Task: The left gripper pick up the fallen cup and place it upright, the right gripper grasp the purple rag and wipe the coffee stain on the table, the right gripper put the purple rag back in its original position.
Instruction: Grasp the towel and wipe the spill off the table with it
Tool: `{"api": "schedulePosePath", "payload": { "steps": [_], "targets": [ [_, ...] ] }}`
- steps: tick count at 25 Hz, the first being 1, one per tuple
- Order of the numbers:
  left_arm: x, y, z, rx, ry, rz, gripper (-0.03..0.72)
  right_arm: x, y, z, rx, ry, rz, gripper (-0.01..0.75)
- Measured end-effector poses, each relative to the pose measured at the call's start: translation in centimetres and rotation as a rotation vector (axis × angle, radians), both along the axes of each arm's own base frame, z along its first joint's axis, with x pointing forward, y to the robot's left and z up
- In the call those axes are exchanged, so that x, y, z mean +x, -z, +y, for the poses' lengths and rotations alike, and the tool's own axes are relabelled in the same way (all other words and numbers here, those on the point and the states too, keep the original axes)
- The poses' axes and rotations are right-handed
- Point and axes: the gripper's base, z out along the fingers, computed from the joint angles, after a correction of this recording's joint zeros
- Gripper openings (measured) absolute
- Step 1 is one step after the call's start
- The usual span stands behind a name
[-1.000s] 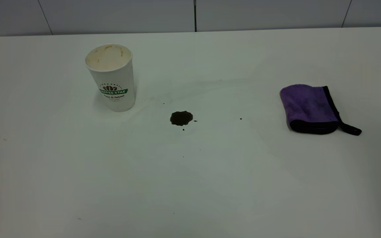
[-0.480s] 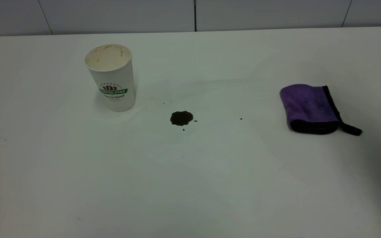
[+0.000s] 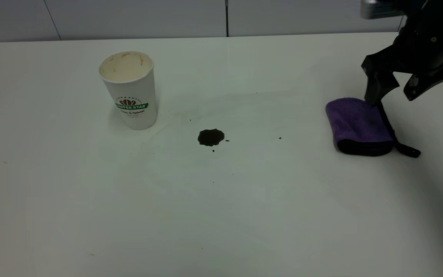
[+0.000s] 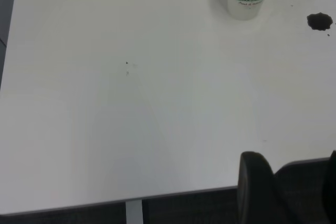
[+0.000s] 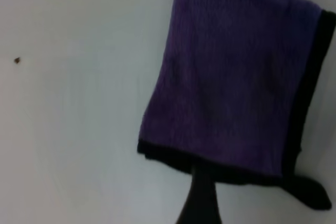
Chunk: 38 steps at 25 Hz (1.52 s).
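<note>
- the cup (image 3: 129,90) stands upright in the upper left of the exterior view, its mouth open upward and a green logo band on its side.
- the coffee stain (image 3: 210,137) is a dark blot near the middle of the table (image 3: 221,215), right of the cup and apart from it.
- the purple rag (image 3: 358,125) lies folded flat at the right of the frame, black edging along its right and lower sides.
- the right gripper (image 3: 392,92) hangs at the upper right, just over the rag's far edge, fingers spread apart and holding nothing.
- one finger (image 3: 375,87) has its tip at the rag's top edge.
- the left gripper (image 4: 286,187) shows only in its wrist view, low right, off the table edge; its fingers are about half open.
</note>
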Motion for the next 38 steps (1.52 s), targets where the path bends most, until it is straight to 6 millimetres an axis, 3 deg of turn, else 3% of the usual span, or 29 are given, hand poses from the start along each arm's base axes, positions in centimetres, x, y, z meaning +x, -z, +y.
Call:
{"api": "schedulePosePath", "payload": {
  "steps": [8,14,18,24,25,28,31,36,38],
  "targets": [
    [0.0,0.0,0.0,0.000,0.000,0.000,0.337,3.2,5.2,1.0,-0.016,-0.051,0.065,0.708],
    [0.0,0.0,0.0,0.000,0.000,0.000,0.337,4.5,7.3,1.4,-0.035,-0.080,0.091,0.646],
    [0.0,0.0,0.0,0.000,0.000,0.000,0.337,4.8,8.0,1.4,-0.044,-0.091,0.102,0.509],
    [0.0,0.0,0.0,0.000,0.000,0.000,0.337,4.9,8.2,1.7,-0.006,-0.053,0.106,0.138],
    [0.0,0.0,0.0,0.000,0.000,0.000,0.337,4.9,8.1,1.8,0.001,-0.048,0.109,0.101],
    [0.0,0.0,0.0,0.000,0.000,0.000,0.337,5.3,7.5,2.4,0.025,-0.064,0.123,0.095],
    [0.0,0.0,0.0,0.000,0.000,0.000,0.337,5.7,5.9,5.2,0.056,-0.136,0.137,0.095],
    [0.0,0.0,0.0,0.000,0.000,0.000,0.337,6.1,1.6,12.5,0.091,-0.291,0.078,0.095],
    [0.0,0.0,0.0,0.000,0.000,0.000,0.337,5.8,0.9,15.1,0.097,-0.341,0.057,0.095]
  ]
}}
